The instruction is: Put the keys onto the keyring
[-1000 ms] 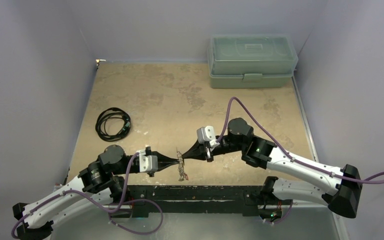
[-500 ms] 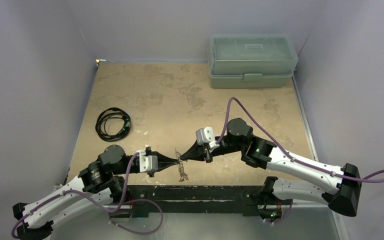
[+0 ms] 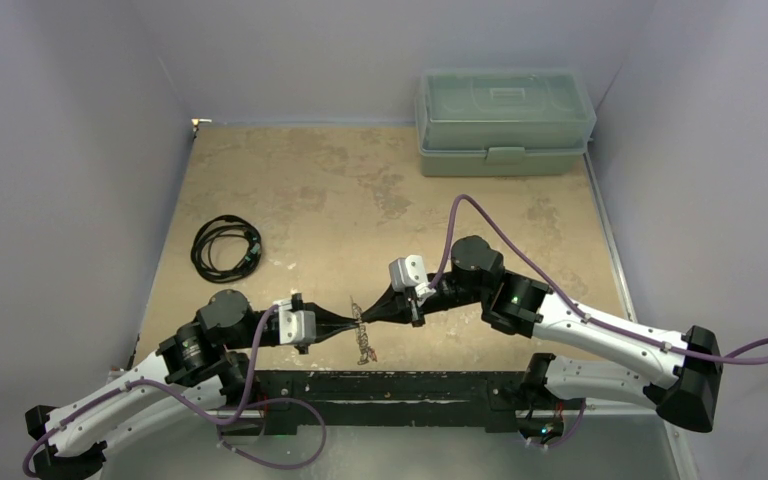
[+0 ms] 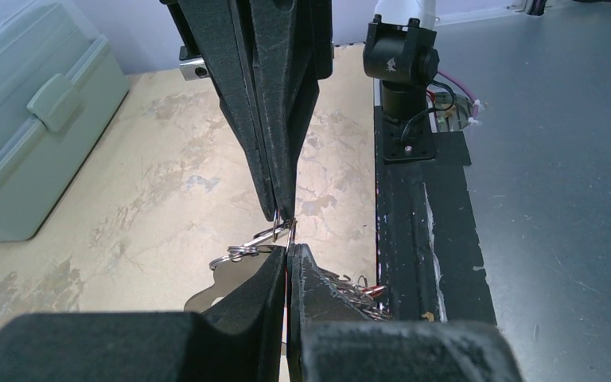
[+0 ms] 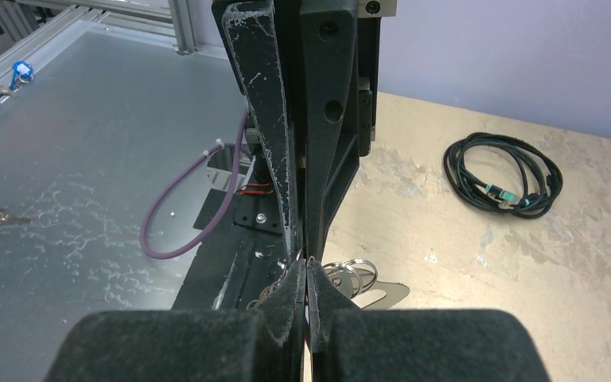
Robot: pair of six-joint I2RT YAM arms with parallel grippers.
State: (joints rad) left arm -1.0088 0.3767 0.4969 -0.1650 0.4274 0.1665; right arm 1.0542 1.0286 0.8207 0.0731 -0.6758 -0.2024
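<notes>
Both of my pincers are clenched tip to tip on the keyring (image 4: 232, 280), left pincer (image 3: 346, 322) against right pincer (image 3: 369, 316), just inside the counter's (image 3: 360, 190) near edge, midway along. I judge the keyring light, stiff and slippery: hold the flat rim. Tiny keys (image 4: 356, 288) hang from it. Open room lies toward the far edge; a cable (image 3: 226, 247) sits near the left edge.
</notes>
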